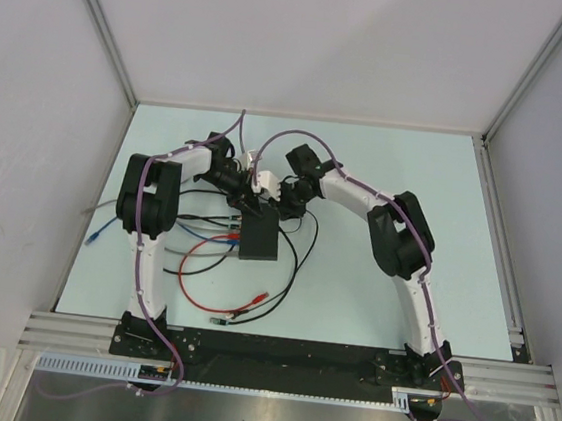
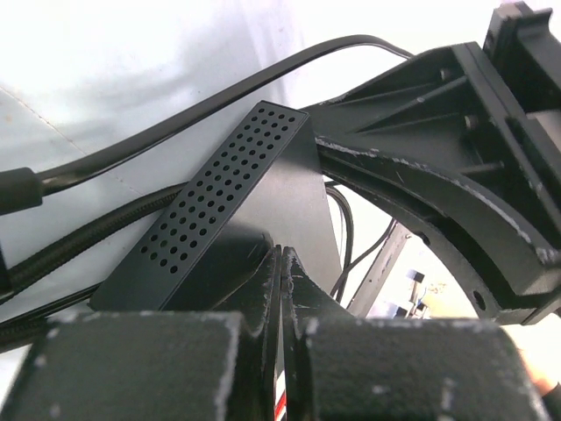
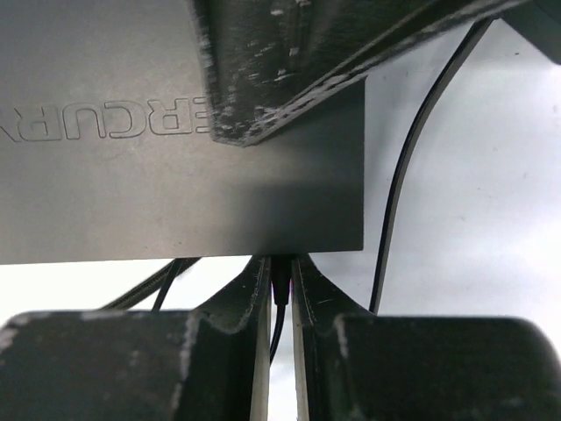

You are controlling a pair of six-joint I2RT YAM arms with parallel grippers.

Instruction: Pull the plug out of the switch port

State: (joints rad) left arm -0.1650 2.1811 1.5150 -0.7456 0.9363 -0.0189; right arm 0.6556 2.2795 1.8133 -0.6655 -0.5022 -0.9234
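The switch [image 1: 258, 240], a flat matte black box, lies mid-table. In the left wrist view its perforated side [image 2: 206, 215] shows. My left gripper [image 1: 248, 204] is shut, and its fingertips [image 2: 282, 256] rest on the switch's top with nothing visible between them. My right gripper [image 1: 283, 209] is at the switch's far edge. In the right wrist view it [image 3: 280, 279] is shut on a small black plug [image 3: 280, 288] that sits in a port under the switch edge [image 3: 175, 175], with its thin cable trailing back between the fingers.
Loose cables lie around the switch: a red loop [image 1: 193, 262], black leads [image 1: 302, 253], a blue-tipped lead [image 1: 97, 236] and clip leads [image 1: 246, 302]. A thick black cable [image 2: 175, 123] runs past the switch. Another black cable [image 3: 399, 184] lies right of the plug.
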